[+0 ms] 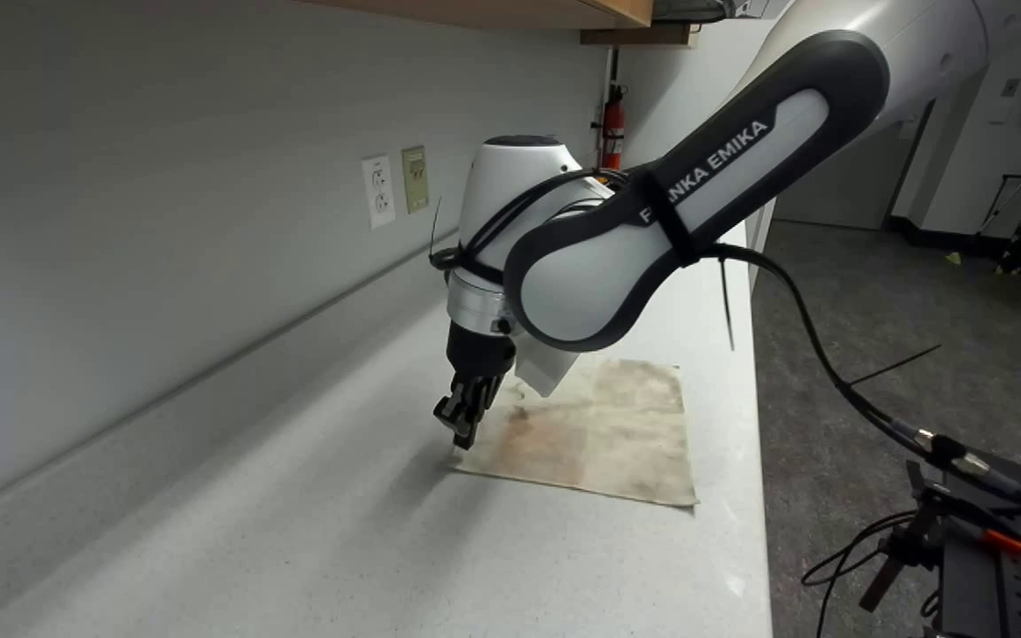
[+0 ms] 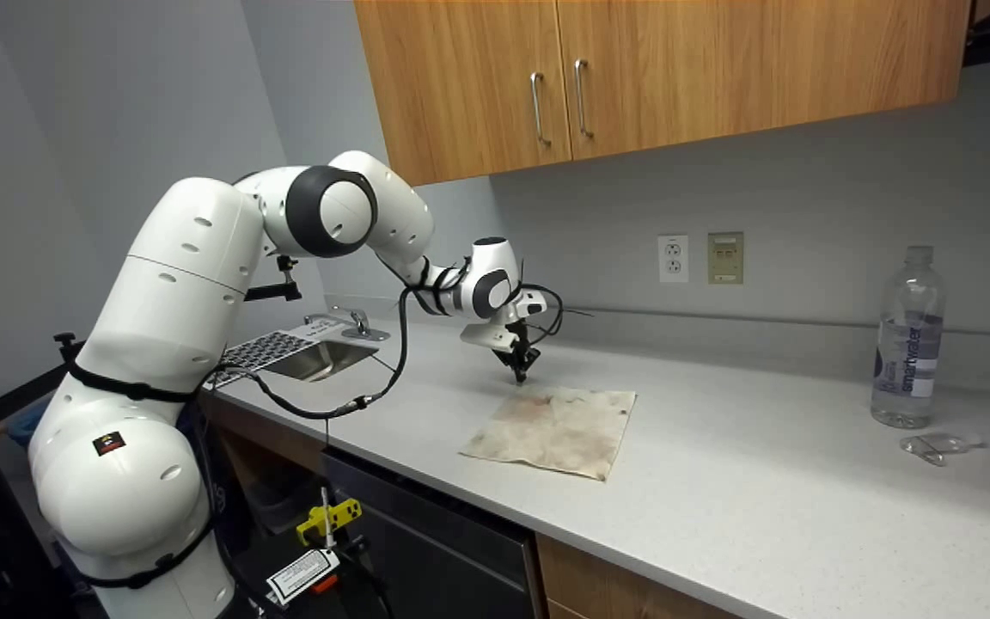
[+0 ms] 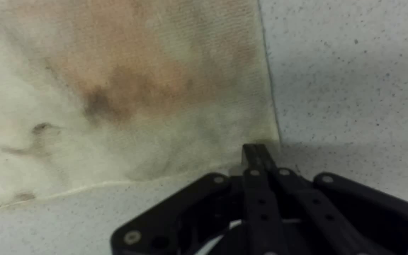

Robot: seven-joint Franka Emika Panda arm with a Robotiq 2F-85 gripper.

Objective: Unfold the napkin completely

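The napkin is a beige, stained cloth (image 1: 635, 443) lying spread out nearly flat on the counter, with faint creases. It also shows in an exterior view (image 2: 559, 430) and in the wrist view (image 3: 175, 138). My gripper (image 1: 464, 440) points down at the napkin's corner nearest the wall; it also shows in an exterior view (image 2: 520, 376). In the wrist view my gripper's fingertips (image 3: 259, 147) are together, just over that corner. I see no cloth between them. The fingers hide part of the corner, and I cannot tell whether they touch it.
The white speckled counter (image 1: 342, 549) runs along the wall. A water bottle (image 2: 907, 344) stands on it, with a small clear object (image 2: 938, 447) beside it. A sink (image 2: 319, 359) lies near the arm's base. Wooden cabinets (image 2: 675, 69) hang above.
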